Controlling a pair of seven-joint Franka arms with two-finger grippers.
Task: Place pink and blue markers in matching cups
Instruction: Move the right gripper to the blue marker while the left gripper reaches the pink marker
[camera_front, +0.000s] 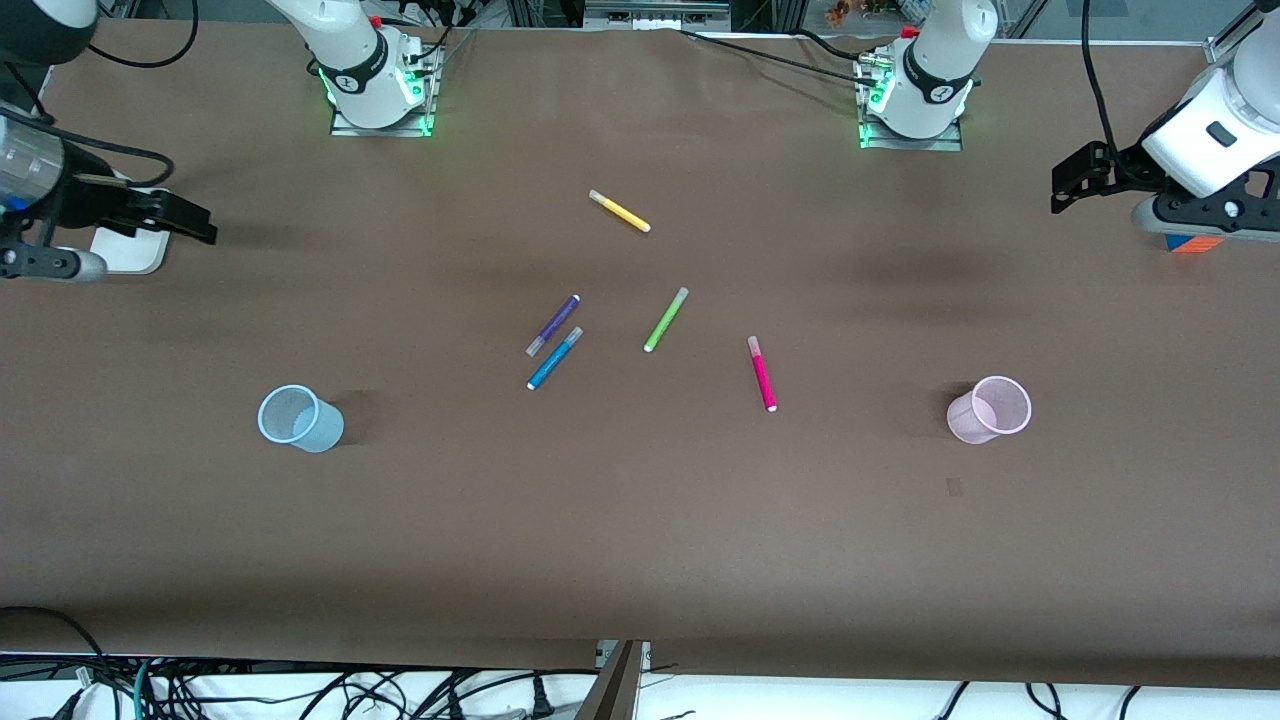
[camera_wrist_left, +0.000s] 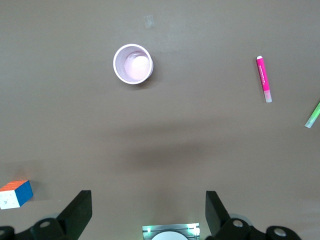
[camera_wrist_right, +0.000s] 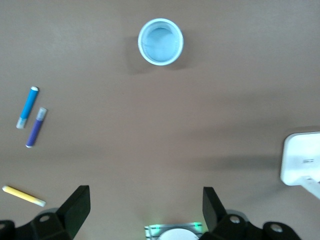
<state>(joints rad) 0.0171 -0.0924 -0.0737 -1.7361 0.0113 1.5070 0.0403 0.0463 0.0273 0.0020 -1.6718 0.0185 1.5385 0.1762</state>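
The pink marker (camera_front: 762, 373) lies flat near the table's middle and also shows in the left wrist view (camera_wrist_left: 263, 78). The blue marker (camera_front: 555, 358) lies flat beside a purple pen; it shows in the right wrist view (camera_wrist_right: 28, 107). The pale pink cup (camera_front: 990, 409) (camera_wrist_left: 132, 64) stands upright toward the left arm's end. The pale blue cup (camera_front: 298, 418) (camera_wrist_right: 160, 42) stands upright toward the right arm's end. My left gripper (camera_front: 1068, 188) (camera_wrist_left: 148, 210) is open, empty and held high at its end of the table. My right gripper (camera_front: 195, 220) (camera_wrist_right: 145, 207) is open, empty and held high at its own end.
A purple pen (camera_front: 553, 325), a lime-green pen (camera_front: 666, 319) and a yellow pen (camera_front: 620, 211) lie among the markers. A colour cube (camera_front: 1193, 243) (camera_wrist_left: 15, 193) sits under the left arm. A white lamp base sits under the right arm.
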